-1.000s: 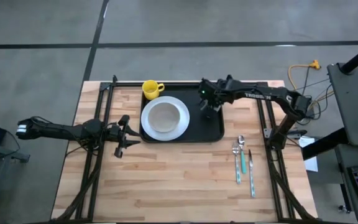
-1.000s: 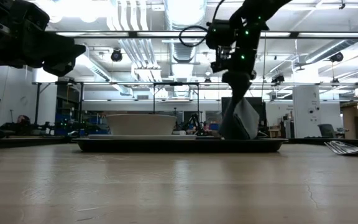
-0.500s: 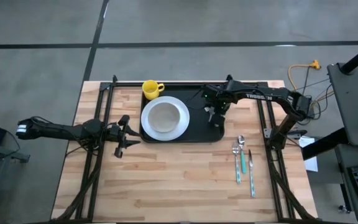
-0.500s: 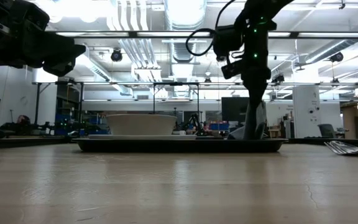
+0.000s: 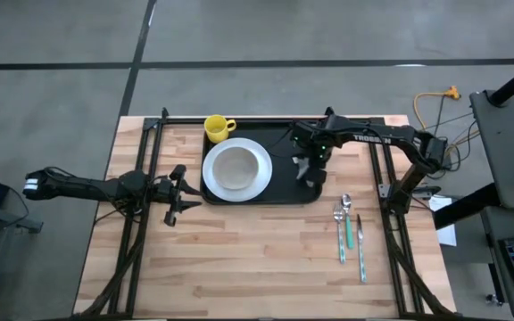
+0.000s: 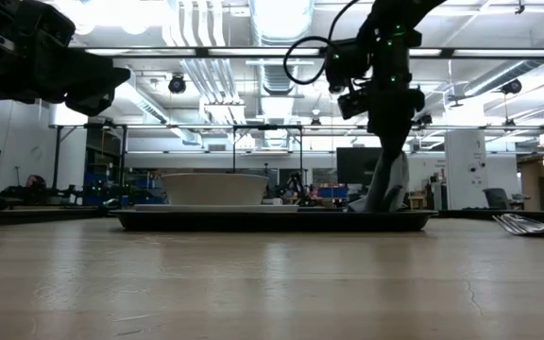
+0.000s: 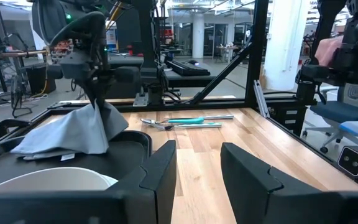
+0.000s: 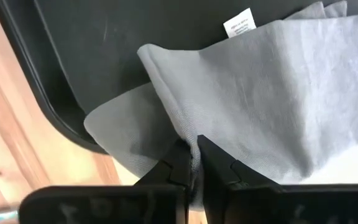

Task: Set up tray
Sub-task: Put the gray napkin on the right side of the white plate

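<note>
Two hands show: the right hand [image 8: 191, 163] is pinched tight on a fold of the grey napkin [image 8: 260, 99] above the 3 o'clock end of the black tray [image 5: 279, 183], which lies toward the table's [image 5: 239, 259] 12 o'clock edge; the left hand [image 5: 178, 188] hovers half-open and empty off the tray's 9 o'clock side.

Counter [image 5: 257, 267]: pale wood planks, smooth, visible grain. Tray [image 5: 279, 192]: black, looks like plastic, matt with faint scuffs. Napkin [image 8: 272, 106]: grey woven cloth, soft, creased, white paper-like label at its edge. Plate [image 5: 236, 169]: white, glossy, ceramic-looking. Mug [image 5: 219, 127]: yellow, glossy. Cutlery [image 5: 346, 214]: shiny metal, one teal handle. Right tool [image 8: 191, 163]: matt black fingers.
</note>
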